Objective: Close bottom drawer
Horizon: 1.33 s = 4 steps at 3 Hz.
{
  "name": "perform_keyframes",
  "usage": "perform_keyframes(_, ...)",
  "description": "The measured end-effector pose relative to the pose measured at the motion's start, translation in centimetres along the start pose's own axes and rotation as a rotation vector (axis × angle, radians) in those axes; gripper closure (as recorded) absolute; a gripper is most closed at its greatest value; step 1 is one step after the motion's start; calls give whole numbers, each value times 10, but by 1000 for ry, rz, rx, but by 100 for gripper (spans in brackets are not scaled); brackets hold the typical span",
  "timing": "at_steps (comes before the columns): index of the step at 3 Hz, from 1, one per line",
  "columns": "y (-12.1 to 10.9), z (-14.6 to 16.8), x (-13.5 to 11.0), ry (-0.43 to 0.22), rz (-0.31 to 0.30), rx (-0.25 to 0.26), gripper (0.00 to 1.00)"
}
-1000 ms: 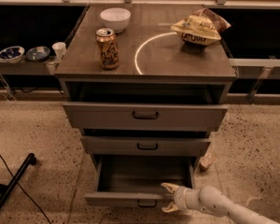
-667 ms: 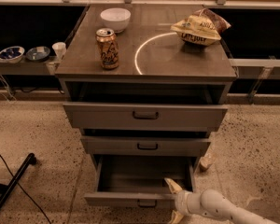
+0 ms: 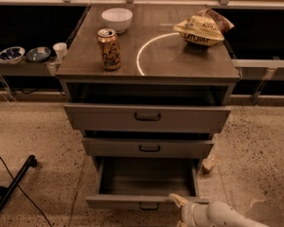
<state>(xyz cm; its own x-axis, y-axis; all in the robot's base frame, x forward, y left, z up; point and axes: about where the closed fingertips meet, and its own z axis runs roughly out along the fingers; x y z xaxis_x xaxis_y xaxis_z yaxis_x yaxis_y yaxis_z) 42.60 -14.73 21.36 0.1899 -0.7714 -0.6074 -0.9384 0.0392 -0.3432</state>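
Front-left of worktop: we see the soda can (image 3: 109,48) standing upright near the front-left corner. The white bowl (image 3: 117,19) sits behind it toward the rear edge. Neither has shifted.
Rear-right corner: the chip bag (image 3: 201,30) lies where it lay a second ago.
Bottom drawer (image 3: 132,201): it sits at the foot of the cabinet, below the worktop's front edge. It is pulled well out with its cavity showing, and its front has not moved inward over the last second.
Gripper (image 3: 183,211): it is low at the right end of that drawer's front. It has moved level and is still at the drawer's rim.
Jaws: they stand apart.
Meaning: we judge that the gripper is now placed to push and the push itself is not yet done. Pressing so far to the right of the handle could skew the drawer on its runners.
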Motion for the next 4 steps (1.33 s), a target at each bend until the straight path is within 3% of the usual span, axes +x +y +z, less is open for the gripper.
perform_keyframes(2, 13, 6, 8, -9, 33, -17, 66)
perform_keyframes(3, 5, 16, 14, -14, 44, -14, 89)
perform_keyframes(4, -7, 26, 28, -6, 63, 7, 100)
